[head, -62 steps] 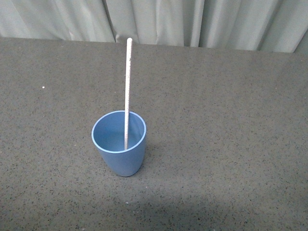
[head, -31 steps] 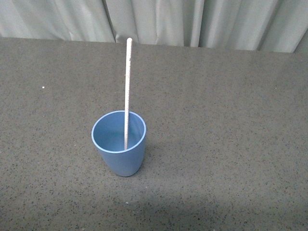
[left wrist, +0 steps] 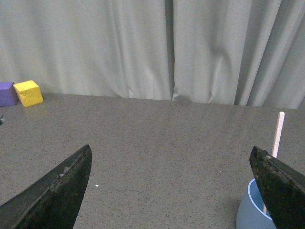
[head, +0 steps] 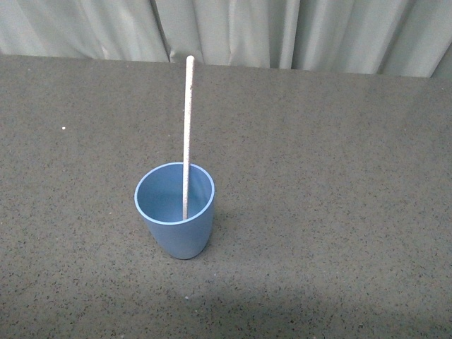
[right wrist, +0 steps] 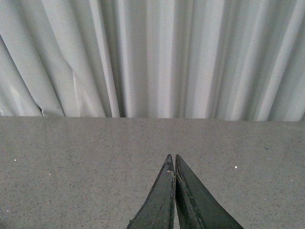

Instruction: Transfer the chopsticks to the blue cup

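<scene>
The blue cup stands upright on the dark speckled table. The cream-white chopstick stands in it, leaning on the far rim, its top well above the cup. Neither arm shows in the front view. In the left wrist view my left gripper is open and empty, its dark fingers wide apart; the cup and chopstick show beside one finger. In the right wrist view my right gripper is shut on nothing, above bare table.
A yellow block and a purple block sit at the table's far edge in the left wrist view. A grey curtain hangs behind the table.
</scene>
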Controlling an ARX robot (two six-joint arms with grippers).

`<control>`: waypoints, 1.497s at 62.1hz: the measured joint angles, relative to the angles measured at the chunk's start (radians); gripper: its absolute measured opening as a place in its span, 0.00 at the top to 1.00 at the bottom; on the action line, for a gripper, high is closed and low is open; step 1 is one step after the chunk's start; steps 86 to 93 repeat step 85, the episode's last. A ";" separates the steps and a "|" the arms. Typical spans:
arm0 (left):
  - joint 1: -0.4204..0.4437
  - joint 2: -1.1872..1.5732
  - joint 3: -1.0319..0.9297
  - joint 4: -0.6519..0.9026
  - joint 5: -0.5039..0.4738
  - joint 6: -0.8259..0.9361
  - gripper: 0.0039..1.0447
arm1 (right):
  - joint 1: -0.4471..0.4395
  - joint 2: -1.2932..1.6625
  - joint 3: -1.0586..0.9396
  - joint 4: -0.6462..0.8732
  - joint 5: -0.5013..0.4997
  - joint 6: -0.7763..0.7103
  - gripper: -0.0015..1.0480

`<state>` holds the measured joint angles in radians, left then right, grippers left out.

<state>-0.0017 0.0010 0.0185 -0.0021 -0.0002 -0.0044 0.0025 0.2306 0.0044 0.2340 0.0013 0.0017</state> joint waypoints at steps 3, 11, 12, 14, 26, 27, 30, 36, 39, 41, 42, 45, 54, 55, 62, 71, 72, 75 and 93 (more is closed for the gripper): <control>0.000 0.000 0.000 0.000 0.000 0.000 0.06 | 0.000 -0.014 0.000 -0.014 0.000 0.000 0.99; 0.000 0.000 0.000 0.000 0.000 0.000 0.06 | 0.000 -0.050 0.000 -0.050 0.000 0.000 0.99; 0.000 0.000 0.000 0.000 0.000 0.000 0.06 | 0.000 -0.055 0.000 -0.054 0.000 0.000 0.99; 0.000 0.000 0.000 0.000 0.000 0.000 0.06 | 0.000 -0.074 0.000 -0.075 0.000 0.000 0.99; 0.000 0.000 0.000 0.000 0.000 0.000 0.06 | 0.000 -0.226 0.001 -0.229 -0.003 -0.001 0.99; 0.000 0.000 0.000 0.000 0.000 0.000 0.06 | 0.000 -0.226 0.001 -0.231 -0.003 -0.001 0.99; 0.000 0.000 0.000 0.000 0.000 0.000 0.06 | 0.000 -0.226 0.001 -0.232 -0.002 -0.001 0.99; 0.000 0.000 0.000 0.000 0.000 0.000 0.06 | 0.000 -0.226 0.001 -0.232 -0.003 -0.002 0.94; 0.000 0.000 0.000 0.000 0.000 0.000 0.06 | 0.000 -0.226 0.001 -0.232 -0.003 -0.002 0.86; 0.000 0.000 0.000 0.000 0.000 0.000 0.06 | 0.000 -0.226 0.001 -0.232 -0.003 -0.002 0.80; 0.000 0.000 0.000 0.000 0.000 0.000 0.06 | 0.000 -0.226 0.001 -0.232 -0.003 -0.002 0.77; 0.000 0.000 0.000 0.000 0.000 0.000 0.06 | 0.000 -0.226 0.001 -0.232 -0.003 -0.002 0.70; 0.000 0.000 0.000 0.000 0.000 0.000 0.06 | 0.000 -0.226 0.001 -0.232 -0.003 -0.002 0.36; 0.000 0.000 0.000 0.000 0.000 0.000 0.06 | 0.000 -0.226 0.001 -0.232 -0.003 -0.002 0.35; 0.000 0.000 0.000 0.000 0.000 0.000 0.06 | 0.000 -0.226 0.001 -0.232 -0.003 -0.002 0.16; 0.000 0.000 0.000 0.000 0.000 0.000 0.06 | 0.000 -0.226 0.001 -0.232 -0.003 -0.002 0.10; 0.000 0.000 0.000 0.000 0.000 0.000 0.06 | 0.000 -0.226 0.001 -0.232 -0.003 -0.002 0.10; 0.000 0.000 0.000 0.000 0.000 0.000 0.06 | 0.000 -0.226 0.001 -0.232 -0.003 -0.002 0.09; 0.000 0.000 0.000 0.000 0.000 0.000 0.06 | 0.000 -0.226 0.001 -0.232 -0.003 -0.002 0.09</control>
